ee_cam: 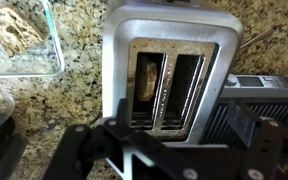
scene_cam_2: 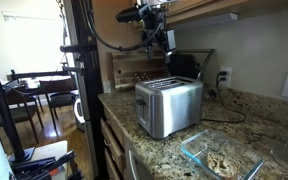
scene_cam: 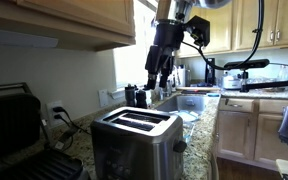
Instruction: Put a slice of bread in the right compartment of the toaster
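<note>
The stainless-steel toaster [scene_cam: 134, 138] stands on the granite counter and shows in both exterior views [scene_cam_2: 169, 105]. In the wrist view, the toaster [ee_cam: 119, 70] is seen from above. A golden-brown slice of bread [ee_cam: 147, 78] sits inside the slot on the image's left, and the other slot looks empty. My gripper [scene_cam: 156, 78] hangs well above the toaster with its fingers spread and nothing between them. It also shows in an exterior view [scene_cam_2: 157, 38] and along the bottom of the wrist view [ee_cam: 174, 140].
A clear glass container [ee_cam: 50, 62] holding another piece of bread [ee_cam: 14, 30] lies on the counter beside the toaster, also seen in an exterior view [scene_cam_2: 219, 155]. A large black contact grill [scene_cam: 14, 130] stands close on the toaster's other side. Wooden cabinets hang overhead.
</note>
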Action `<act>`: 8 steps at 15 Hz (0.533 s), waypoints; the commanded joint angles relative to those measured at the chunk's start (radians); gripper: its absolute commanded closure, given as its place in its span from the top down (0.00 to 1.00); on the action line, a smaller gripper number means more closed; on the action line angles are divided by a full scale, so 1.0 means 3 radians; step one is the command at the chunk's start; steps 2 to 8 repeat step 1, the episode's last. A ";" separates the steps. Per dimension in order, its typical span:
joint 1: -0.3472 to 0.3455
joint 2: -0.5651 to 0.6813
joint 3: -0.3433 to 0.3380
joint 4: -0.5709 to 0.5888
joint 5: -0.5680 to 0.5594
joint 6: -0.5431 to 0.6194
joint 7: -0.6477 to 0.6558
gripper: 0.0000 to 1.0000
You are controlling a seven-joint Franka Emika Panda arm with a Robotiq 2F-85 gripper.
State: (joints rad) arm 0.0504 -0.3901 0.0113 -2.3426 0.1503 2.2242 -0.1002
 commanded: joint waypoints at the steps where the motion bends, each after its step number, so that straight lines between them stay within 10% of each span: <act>1: 0.0017 0.0007 -0.0015 0.0004 -0.0009 -0.0005 0.0008 1.00; 8: 0.0017 0.0007 -0.0015 0.0004 -0.0009 -0.0005 0.0008 1.00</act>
